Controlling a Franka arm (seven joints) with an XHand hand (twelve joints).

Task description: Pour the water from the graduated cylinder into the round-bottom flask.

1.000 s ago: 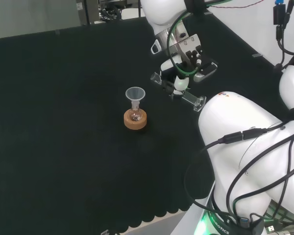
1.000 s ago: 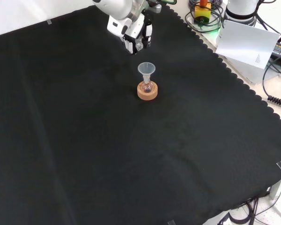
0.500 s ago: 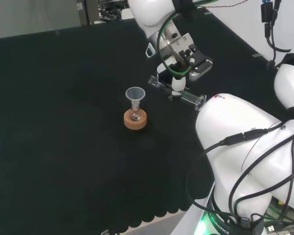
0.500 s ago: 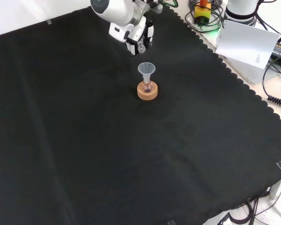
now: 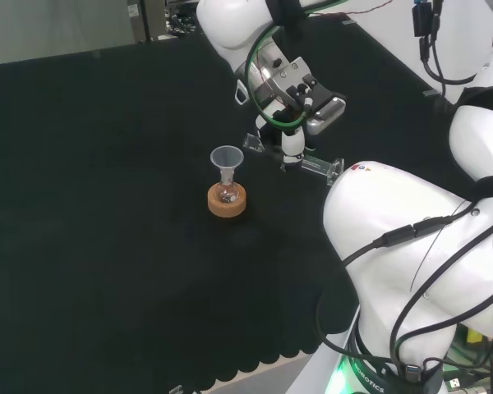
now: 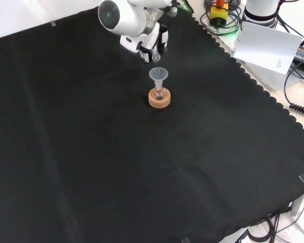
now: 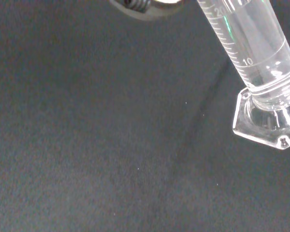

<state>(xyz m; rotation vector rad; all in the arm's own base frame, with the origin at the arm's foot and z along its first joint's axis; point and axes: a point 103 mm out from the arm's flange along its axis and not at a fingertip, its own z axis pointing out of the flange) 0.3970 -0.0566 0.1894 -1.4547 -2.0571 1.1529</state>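
The hand [image 5: 294,92] is shut on a clear graduated cylinder [image 5: 319,167] and holds it tipped almost flat above the cloth. Its mouth end [image 5: 252,141] points at the funnel, a little to the right of it in the head view. The clear funnel [image 5: 226,156] sits in a small round-bottom flask [image 5: 227,194] on a cork ring [image 5: 227,205]. In the front view the hand [image 6: 150,41] hangs just above the funnel [image 6: 158,74] and the cork ring [image 6: 159,100]. The wrist view shows the cylinder [image 7: 251,46] with its scale, clear water near its foot [image 7: 266,123].
The arm's white links [image 5: 411,246] stand at the right of the head view. The cloth's scalloped edge [image 6: 253,83] runs along the right of the front view, with a white sheet [image 6: 268,48] and cables [image 6: 299,76] beyond it.
The hand has carried the cylinder left in the head view, toward the funnel, with the mouth end now close beside it. The flask, funnel and cork ring have not moved.
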